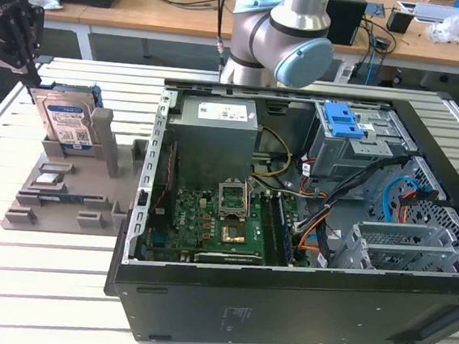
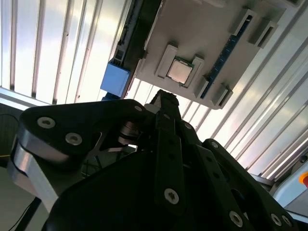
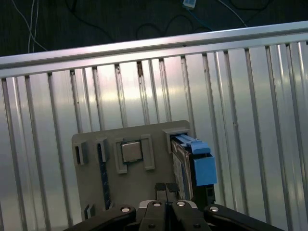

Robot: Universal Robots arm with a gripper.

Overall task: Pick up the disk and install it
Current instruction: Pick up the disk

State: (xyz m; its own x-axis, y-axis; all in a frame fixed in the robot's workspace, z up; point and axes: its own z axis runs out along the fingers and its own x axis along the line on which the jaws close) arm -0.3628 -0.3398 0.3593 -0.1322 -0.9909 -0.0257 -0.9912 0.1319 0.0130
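One disk [image 1: 67, 124] upright in grey tray [image 1: 75, 175] (blue-white label, print unreadable), gripper [image 1: 29, 71] just above, jaws seemingly together.

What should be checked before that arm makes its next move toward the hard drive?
1. The disk is reachable: ok, it stands upright in the grey holder.
2. The gripper carries nothing: ok, it hangs above the disk, apart from it.
3. Jaws are open enough to take the disk: not ok, they sit closed together.
4. The computer case is open: ok, its inside is exposed.
5. The drive cage has room for the disk: cannot tell.
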